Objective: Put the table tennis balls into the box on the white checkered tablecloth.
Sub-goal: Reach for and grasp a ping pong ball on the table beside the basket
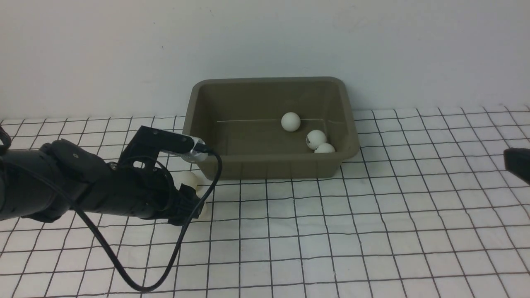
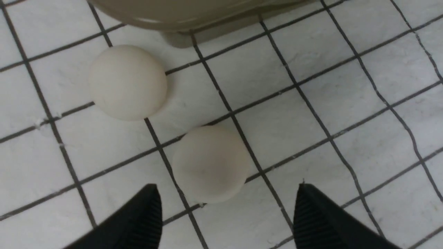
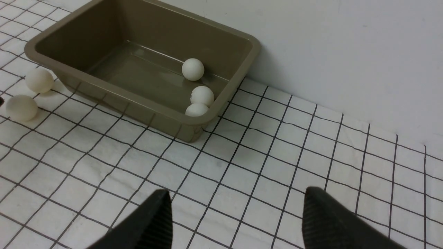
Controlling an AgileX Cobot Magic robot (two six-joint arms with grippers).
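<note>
Three balls lie inside the box, all toward its right end. The back ball sits by the box's rear wall. The marked ball and the corner ball sit side by side in the box's front-right corner.

Two more rest on the checkered tablecloth, just off the box's front-left corner. The front view hides most of this. The left arm covers that spot, so only the closer ball shows clearly, with what seems to be a sliver of the other below it.

The left wrist view shows both plainly. The closer ball is just beside the box's corner. The outer ball lies a little farther from the box and apart from its neighbour. The left claw has its fingers spread wide. The outer ball sits just ahead of the tips and neither finger touches it.

The right wrist view looks back at the box from beyond its right end and takes in all five balls at once. The right claw is also spread apart, with only bare cloth between its tips. In the front view the right claw barely pokes in, well off the box's right side.
</note>
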